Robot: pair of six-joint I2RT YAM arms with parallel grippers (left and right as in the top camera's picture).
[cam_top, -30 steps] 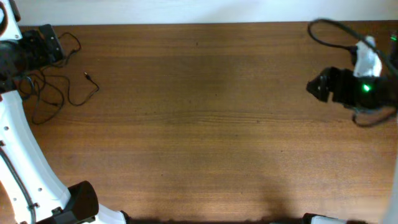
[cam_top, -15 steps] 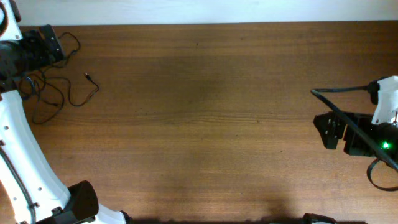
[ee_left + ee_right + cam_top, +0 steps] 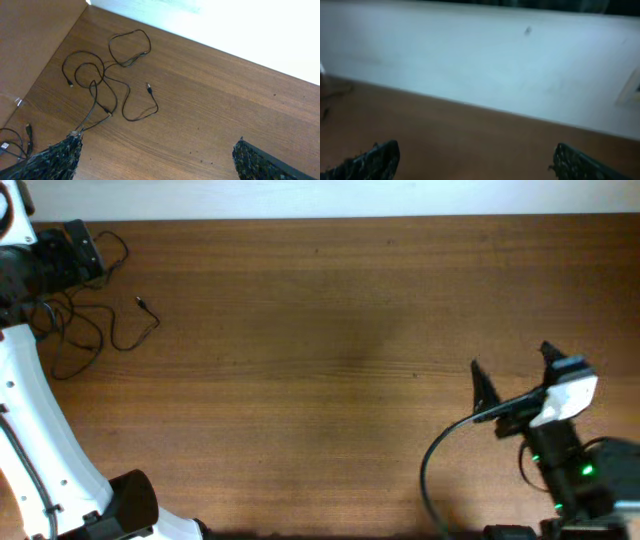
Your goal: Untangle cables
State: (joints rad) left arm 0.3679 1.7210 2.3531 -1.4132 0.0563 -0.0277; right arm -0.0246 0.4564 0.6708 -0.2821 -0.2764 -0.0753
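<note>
The cables (image 3: pixel 100 315) are thin black wires lying in loose overlapping loops at the table's far left. In the left wrist view the cables (image 3: pixel 107 80) spread ahead of the fingers, with one small plug end (image 3: pixel 149 89) lying free. My left gripper (image 3: pixel 80 252) hovers at the loops' far edge, and in its own view the left gripper (image 3: pixel 155 160) is open and holds nothing. My right gripper (image 3: pixel 515 370) is near the front right, far from the cables. Its blurred wrist view shows the right gripper (image 3: pixel 475 162) open over bare wood.
A thicker black arm cable (image 3: pixel 440 455) curves from the right arm toward the table's front edge. The white left arm (image 3: pixel 40 440) runs along the left side. More thin wire ends (image 3: pixel 15 142) lie at the left edge. A white wall (image 3: pixel 485 65) bounds the table's far side.
The right arm has swung from the far right corner down to the front right and turned to point across the table. The left arm and the cables have not moved.
</note>
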